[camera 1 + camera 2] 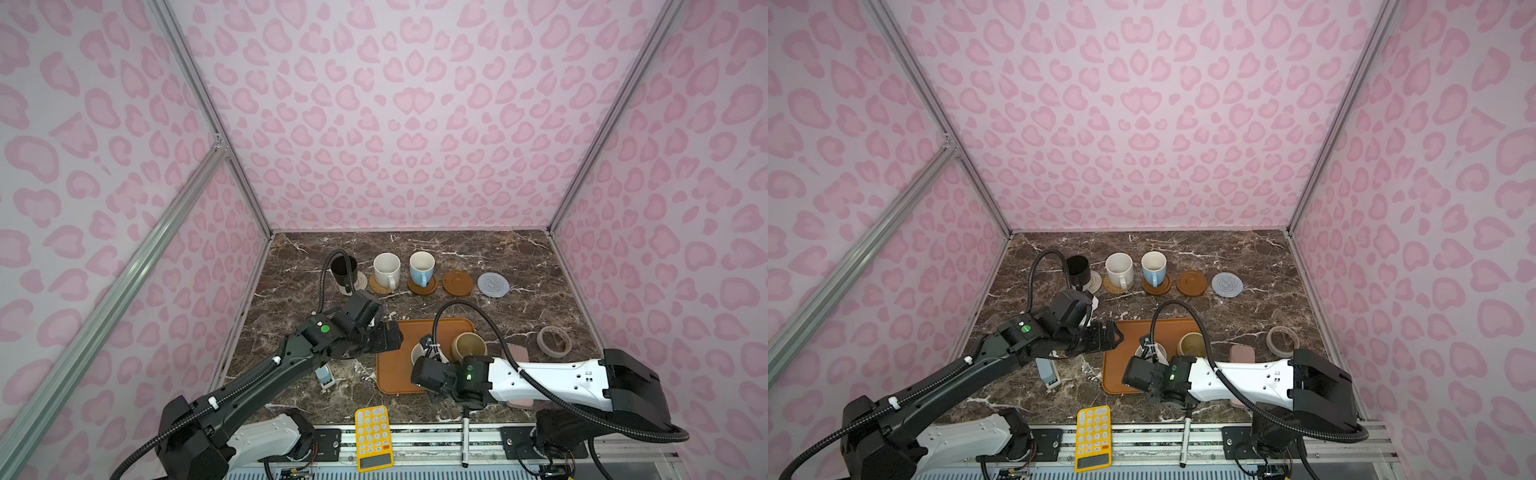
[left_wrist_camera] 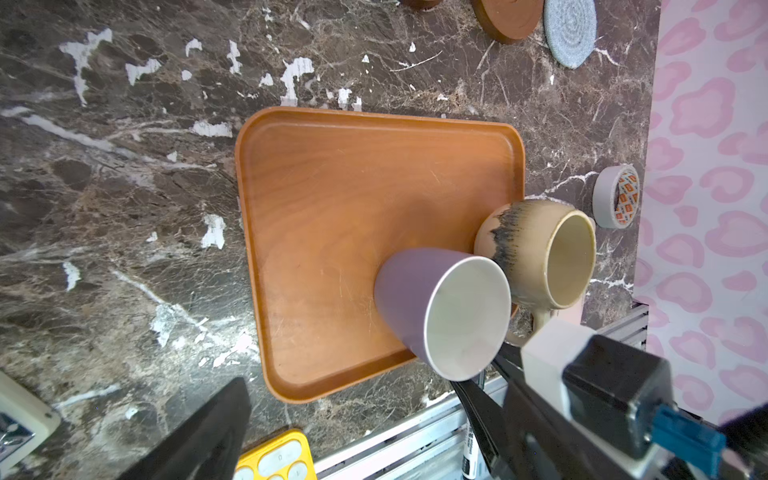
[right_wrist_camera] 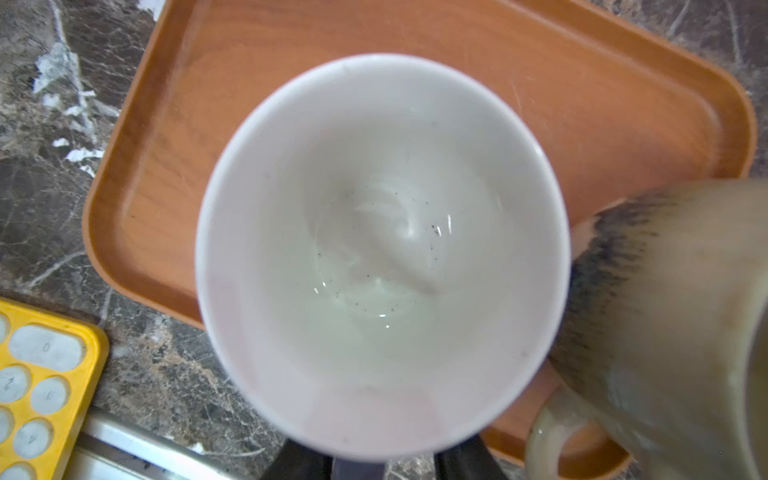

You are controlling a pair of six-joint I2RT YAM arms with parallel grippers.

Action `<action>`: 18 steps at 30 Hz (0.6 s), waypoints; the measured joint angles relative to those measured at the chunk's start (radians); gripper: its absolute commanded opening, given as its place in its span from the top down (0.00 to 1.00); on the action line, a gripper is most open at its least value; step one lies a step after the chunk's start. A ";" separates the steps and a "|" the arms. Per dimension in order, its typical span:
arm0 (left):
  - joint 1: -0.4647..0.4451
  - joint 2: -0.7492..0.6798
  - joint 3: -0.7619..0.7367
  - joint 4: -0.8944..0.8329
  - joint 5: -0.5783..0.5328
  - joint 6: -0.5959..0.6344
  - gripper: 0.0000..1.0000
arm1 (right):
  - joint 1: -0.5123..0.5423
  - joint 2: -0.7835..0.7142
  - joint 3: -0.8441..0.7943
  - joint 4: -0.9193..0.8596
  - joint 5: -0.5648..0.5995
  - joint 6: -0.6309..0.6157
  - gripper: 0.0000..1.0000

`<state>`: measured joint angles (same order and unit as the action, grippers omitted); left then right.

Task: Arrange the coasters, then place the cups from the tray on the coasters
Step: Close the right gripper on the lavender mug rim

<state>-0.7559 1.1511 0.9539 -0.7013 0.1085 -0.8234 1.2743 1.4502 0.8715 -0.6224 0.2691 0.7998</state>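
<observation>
Standing on the tray, the lavender mug shows a pale inside; left claw gapes, right claw unclear.

The dark brown, white-veined marble tabletop carries most things. Well beyond the fingers of the left gripper runs a row of five round coasters: whitish woven, tan rattan, brown wooden, another brown wooden, grey-blue woven. Under and ahead of those fingers lies the flat orange-brown rectangular tray. Far to their right sit a grey tape roll and a pink oblong case. Behind them are a small white-and-blue gadget, a yellow calculator and a marker pen at the near edge.
</observation>
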 measured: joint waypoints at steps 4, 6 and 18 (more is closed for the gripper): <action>-0.003 -0.005 -0.010 0.000 -0.003 -0.008 0.03 | -0.007 0.026 0.006 0.016 -0.001 -0.007 0.68; -0.003 -0.012 -0.011 0.000 -0.004 -0.014 0.03 | -0.008 0.034 0.007 0.025 -0.001 -0.008 0.69; -0.003 -0.036 -0.031 0.021 -0.028 -0.026 0.03 | -0.018 0.062 0.011 0.047 -0.016 -0.032 0.81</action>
<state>-0.7593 1.1152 0.9226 -0.6807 0.0807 -0.8490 1.2560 1.5120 0.8822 -0.5751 0.2535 0.7677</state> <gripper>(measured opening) 0.968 0.213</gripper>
